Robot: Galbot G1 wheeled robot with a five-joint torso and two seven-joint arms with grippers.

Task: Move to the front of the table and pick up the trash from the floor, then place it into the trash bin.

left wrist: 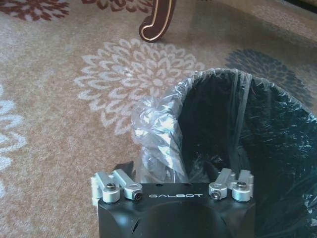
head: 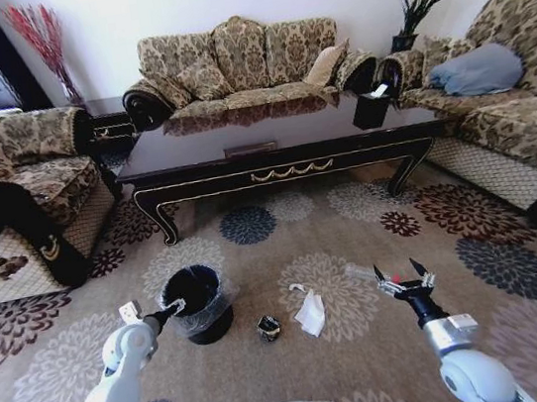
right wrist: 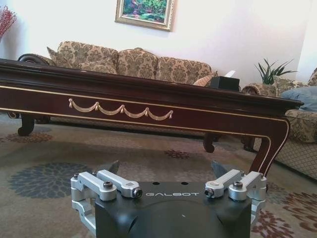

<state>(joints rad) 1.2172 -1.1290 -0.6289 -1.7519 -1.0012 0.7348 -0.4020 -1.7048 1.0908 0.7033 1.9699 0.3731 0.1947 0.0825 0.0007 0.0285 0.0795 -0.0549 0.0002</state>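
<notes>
The empty, wide-open right gripper [head: 405,276] hovers just beside the clear bottle [head: 361,272], nearer than the tissue [head: 311,314].

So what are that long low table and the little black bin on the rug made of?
The table looks like dark wood under a glossy lacquer: its top mirrors the sofa, and gold scrollwork trims the apron. The trash bin seems to be black plastic, though its wall is mostly hidden; a thin clear plastic liner, crinkled and shiny, folds over its rim, right by the left tool.
</notes>
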